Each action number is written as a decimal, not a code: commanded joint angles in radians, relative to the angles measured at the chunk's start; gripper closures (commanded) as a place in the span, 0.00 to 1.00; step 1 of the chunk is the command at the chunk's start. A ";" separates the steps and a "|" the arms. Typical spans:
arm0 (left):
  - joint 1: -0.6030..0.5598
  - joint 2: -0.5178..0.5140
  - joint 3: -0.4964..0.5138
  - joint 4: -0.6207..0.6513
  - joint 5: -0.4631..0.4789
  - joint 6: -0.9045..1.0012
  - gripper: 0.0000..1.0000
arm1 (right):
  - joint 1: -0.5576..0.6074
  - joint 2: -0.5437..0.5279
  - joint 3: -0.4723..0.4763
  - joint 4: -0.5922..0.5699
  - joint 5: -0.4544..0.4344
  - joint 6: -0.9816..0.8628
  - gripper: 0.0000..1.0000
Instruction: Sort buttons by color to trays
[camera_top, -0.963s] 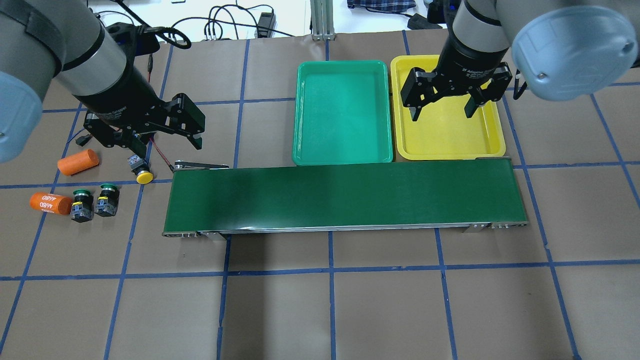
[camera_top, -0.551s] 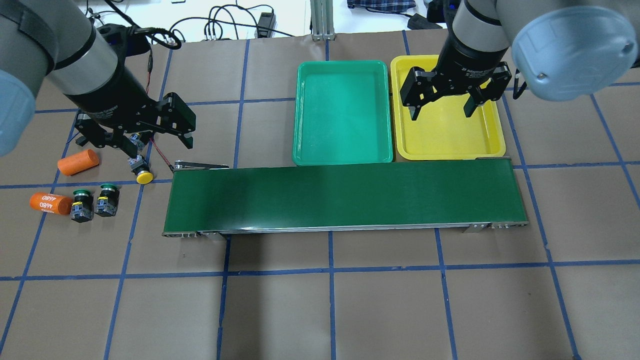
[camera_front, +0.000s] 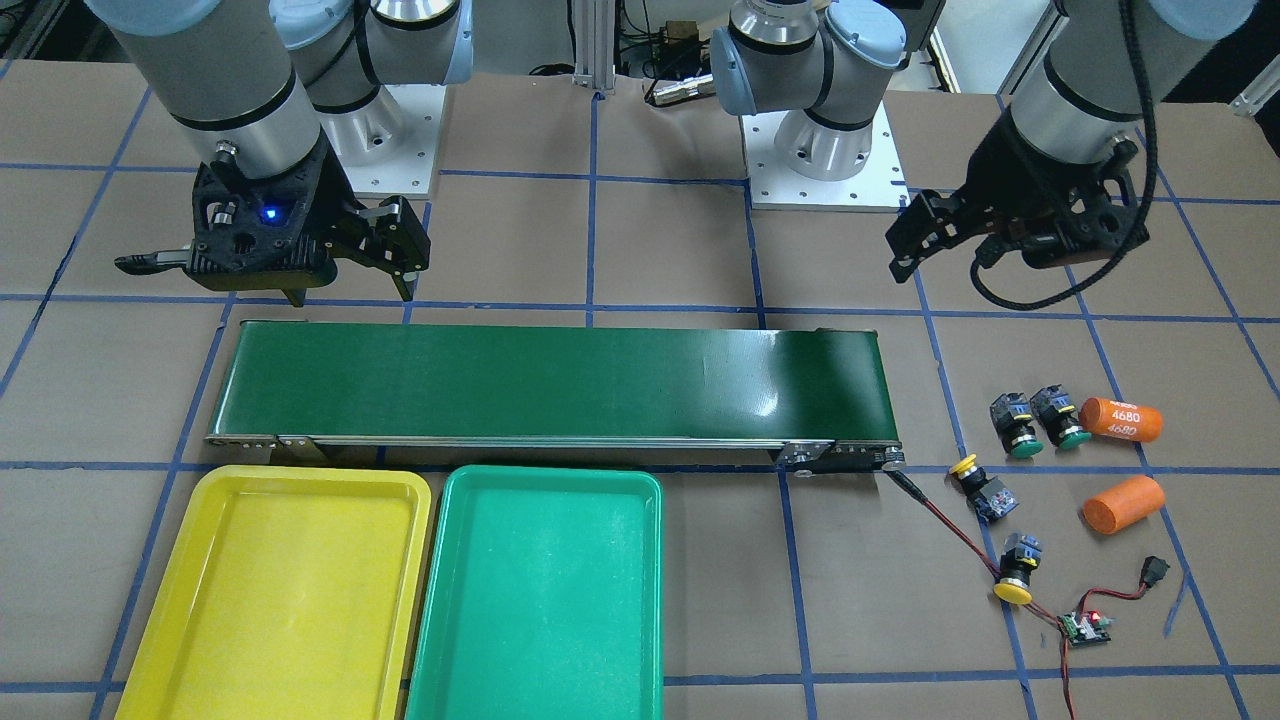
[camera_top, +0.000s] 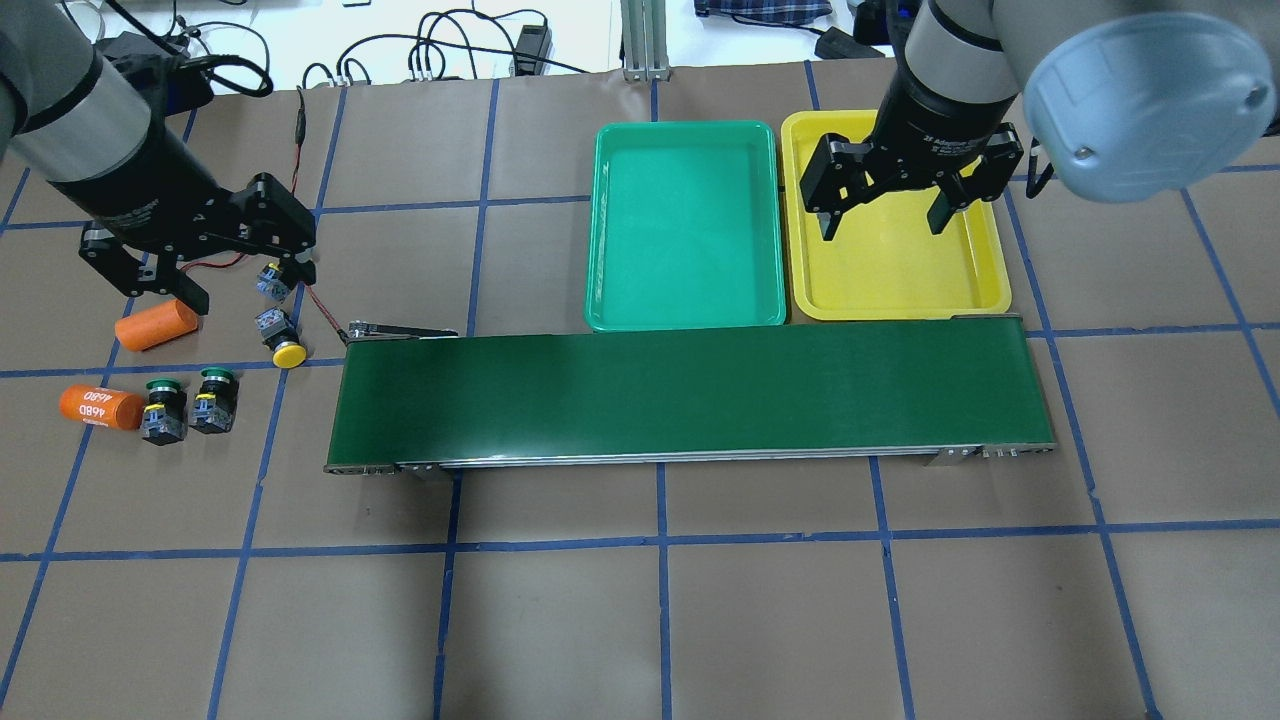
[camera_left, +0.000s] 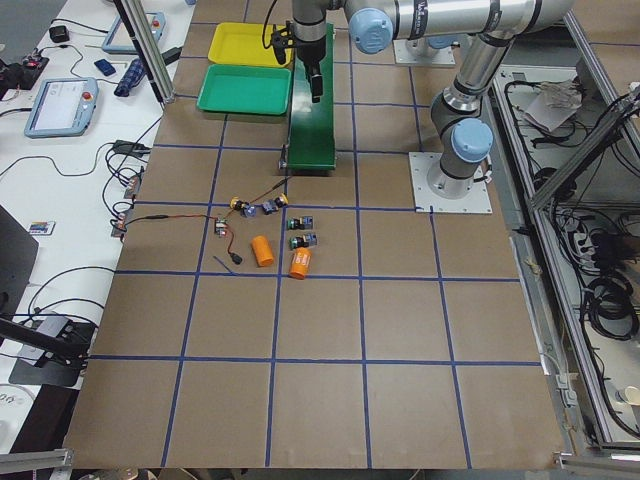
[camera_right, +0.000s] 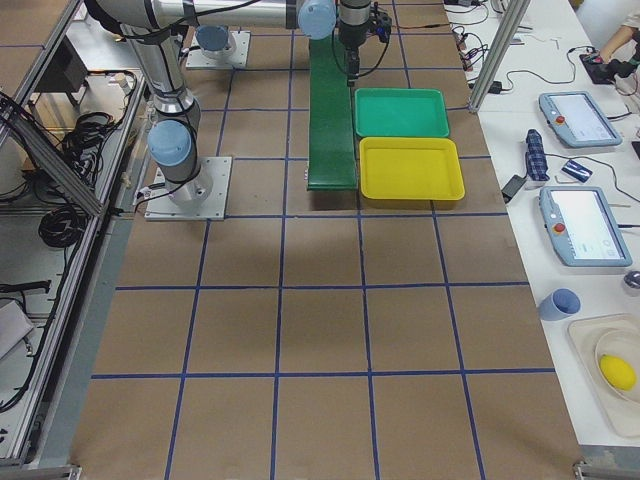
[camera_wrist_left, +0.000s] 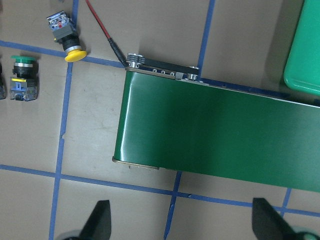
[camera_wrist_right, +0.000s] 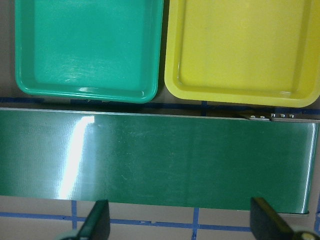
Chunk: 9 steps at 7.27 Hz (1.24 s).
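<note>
Two green-capped buttons (camera_top: 162, 408) (camera_top: 214, 398) stand side by side left of the conveyor. One yellow-capped button (camera_top: 284, 342) lies on its side nearer the belt's left end. The other yellow-capped button (camera_top: 270, 282) lies just beyond it, partly under a finger of my left gripper (camera_top: 245, 285), which is open, empty and hovers above them. My right gripper (camera_top: 884, 228) is open and empty, high over the conveyor. The green tray (camera_top: 685, 225) lies beside the yellow tray. Both trays hold nothing. In the left wrist view one yellow button (camera_wrist_left: 65, 35) and one green button (camera_wrist_left: 24, 80) show.
The long dark-green conveyor belt (camera_top: 690, 395) runs across in front of the trays. Two orange cylinders (camera_top: 155, 323) (camera_top: 100, 405) lie by the buttons, one marked 4680. A red wire runs from the belt's end to a small circuit board (camera_front: 1085, 625).
My left gripper has moved left, away from the conveyor's end, and uncovered the second yellow button. It stays open. The right arm and the buttons have not moved.
</note>
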 joint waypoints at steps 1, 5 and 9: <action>0.137 -0.086 -0.001 0.150 0.000 0.107 0.00 | 0.000 0.001 0.000 -0.001 0.001 -0.002 0.00; 0.330 -0.302 0.000 0.397 0.000 0.256 0.00 | 0.000 0.008 0.000 0.000 0.000 -0.002 0.00; 0.372 -0.506 0.023 0.631 0.017 0.369 0.00 | 0.000 0.008 0.000 0.002 0.000 -0.002 0.00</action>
